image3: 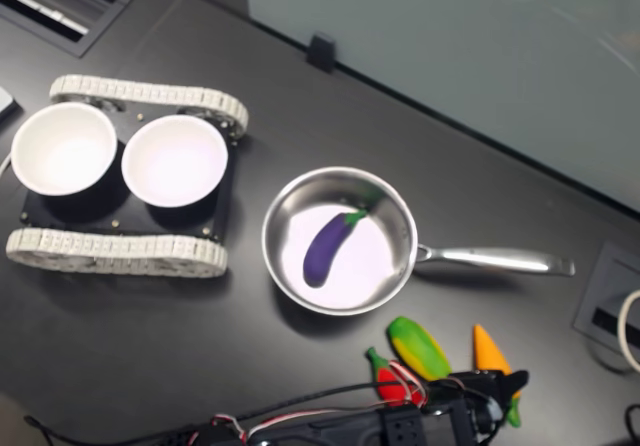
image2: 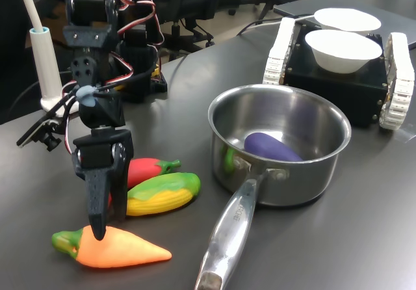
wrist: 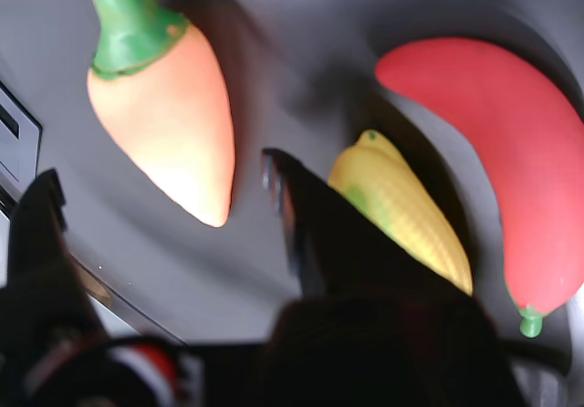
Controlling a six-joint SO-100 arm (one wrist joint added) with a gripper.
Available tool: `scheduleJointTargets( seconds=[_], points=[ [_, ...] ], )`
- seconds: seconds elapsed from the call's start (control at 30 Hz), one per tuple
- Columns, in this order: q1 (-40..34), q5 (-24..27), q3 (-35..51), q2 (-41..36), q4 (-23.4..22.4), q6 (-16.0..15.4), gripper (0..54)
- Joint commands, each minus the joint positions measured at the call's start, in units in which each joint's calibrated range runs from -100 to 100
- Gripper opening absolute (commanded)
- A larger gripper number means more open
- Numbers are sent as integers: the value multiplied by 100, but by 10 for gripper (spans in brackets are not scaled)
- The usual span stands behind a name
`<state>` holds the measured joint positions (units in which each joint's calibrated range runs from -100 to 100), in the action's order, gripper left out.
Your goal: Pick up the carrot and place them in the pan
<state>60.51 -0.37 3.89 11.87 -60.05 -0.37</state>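
1. At the far left of the first exterior view, my hand [image2: 103,222] hangs at a slant over the carrot [image2: 110,248], one dark fingertip at the carrot's upper side near its green stem end. The fingers are spread apart and hold nothing; in the wrist view one finger stands on each side of a gap, with the carrot in line with it.
2. The carrot lies on its side on the dark surface [image2: 364,225], stem toward the first exterior view's left, tip toward the pan's handle.
3. To grip well, I judge I should centre the gap over the plump middle, lower both fingers past its widest part, then close. A pinch near the tapering tip would likely slip.
4. Just behind the carrot lie a toy corn [image2: 162,193] and a red chili pepper [image2: 144,169], side by side. The corn is close enough that a spread finger could nudge it.
5. Further right stands the pan [image2: 323,171], upright, with a purple eggplant [image2: 273,148] already inside; its long handle points past the carrot.
6. Beyond it, two white bowls [image2: 342,49] sit on a small tracked vehicle [image2: 398,75], well apart from my path.
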Motion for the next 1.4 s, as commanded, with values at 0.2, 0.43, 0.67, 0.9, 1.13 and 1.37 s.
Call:
scheduleJointTargets(
  seconds=[0.2, 0.43, 0.67, 0.9, 1.13, 1.37],
  points=[
    [234, -5, 1069, 268, -387, 45, 331],
    [268, 15, 1524, 682, -549, 45, 330],
    [360, 68, 2351, 1272, -890, 37, 326],
    [452, 98, 2632, 1534, -1044, 3, 322],
    [452, 78, 2841, 1685, -1223, -140, 309],
    [303, -112, 2905, 1728, -1257, -173, 305]
  ],
)
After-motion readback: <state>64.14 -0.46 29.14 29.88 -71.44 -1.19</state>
